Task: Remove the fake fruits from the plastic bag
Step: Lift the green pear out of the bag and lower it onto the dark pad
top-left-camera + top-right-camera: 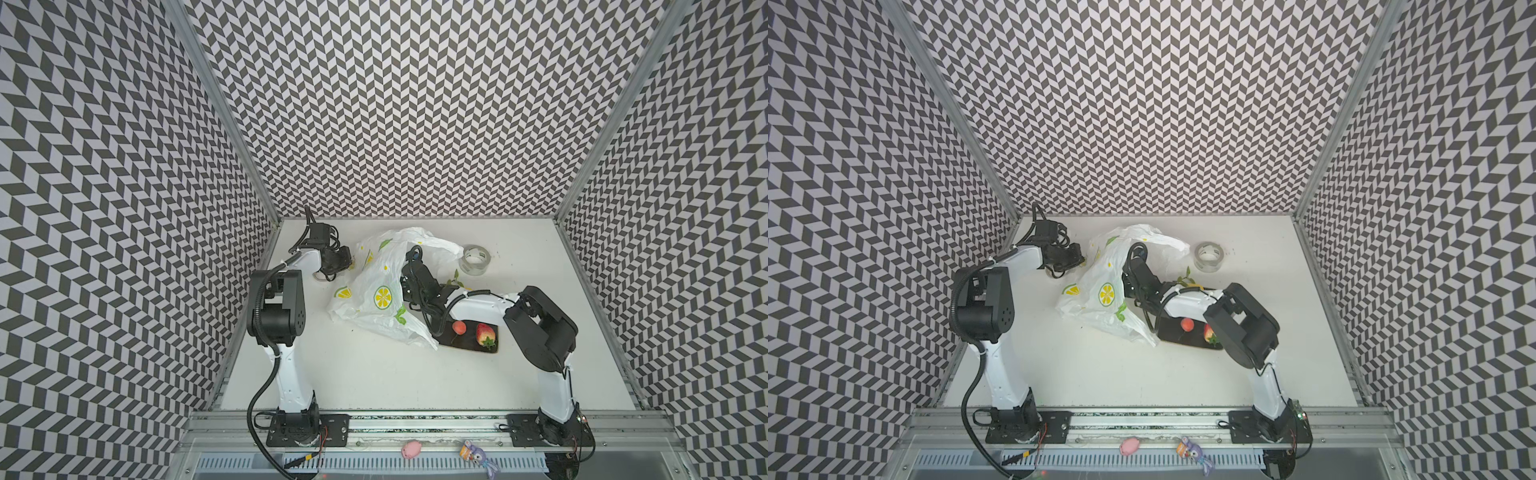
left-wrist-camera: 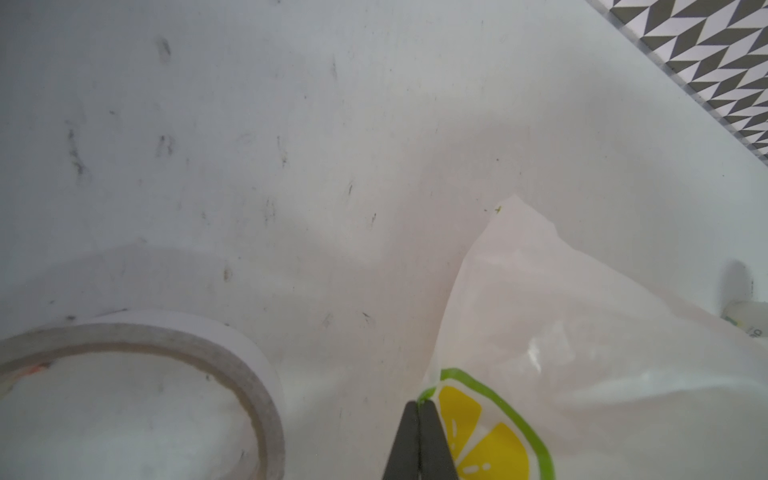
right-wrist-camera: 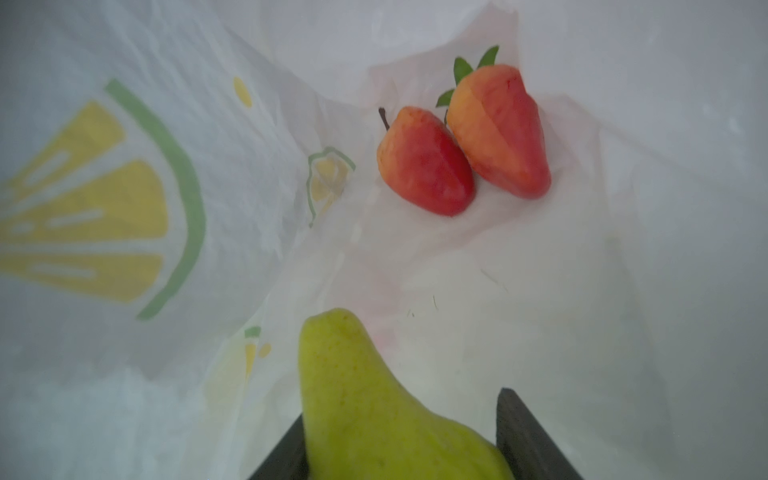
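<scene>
Nearest the arm bases, a pink toy and a purple toy sit on the metal rail. Farther in, on the right of the table, a dark tray holds a strawberry and a small pink-orange fruit, which lie apart from each other. Just beside the tray's left end lies a corner of the plastic bag, crumpled across the middle of the table. The right claw is inside the bag's mouth, closed around a green pear that fills the gap between its fingers. Deeper in the bag, a stemmed fruit and a leafy fruit, both red-orange, lie touching. A sprig of green leaves shows just behind the right wrist. The left claw has its jaws tight together, pinching the bag's far left edge beside a printed lemon slice, with a white tape roll near it. At the far right, a clear tape roll stands near the bag's handle.
</scene>
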